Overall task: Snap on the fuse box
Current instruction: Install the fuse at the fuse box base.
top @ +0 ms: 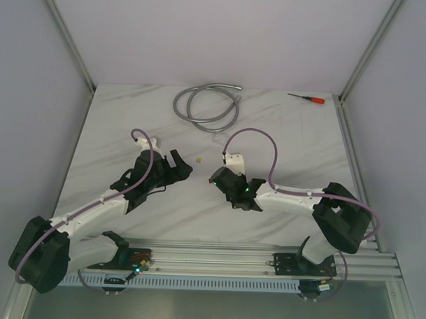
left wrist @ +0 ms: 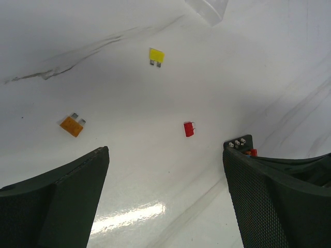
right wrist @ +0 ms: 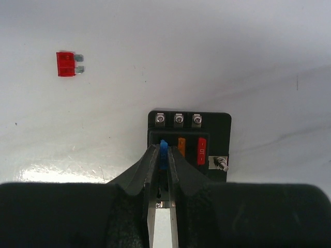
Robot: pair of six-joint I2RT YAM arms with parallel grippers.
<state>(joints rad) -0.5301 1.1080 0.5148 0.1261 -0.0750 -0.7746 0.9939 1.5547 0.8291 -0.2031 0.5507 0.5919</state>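
fuse box (right wrist: pixel 216 129) holding three fuses (right wrist: pixel 181 144), right jaws pinching blue fuse (right wrist: pixel 163 151), left jaws wide, empty

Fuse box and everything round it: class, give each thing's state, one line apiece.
Fuse box: flat on table, uncovered.
Blue fuse: at box's left slot, gripped.
Right pincer: shut on blue fuse.
Left pincer: open, empty.
Red fuse: loose on table.
Yellow fuse: loose.
Orange fuse: loose.
Clear cover: off the box.

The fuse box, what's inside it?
Three fuses stand in the fuse box: a blue fuse pinched by the right gripper, an orange fuse and a red fuse beside it. The gripper's fingers cover the box's near part, so anything there is hidden.
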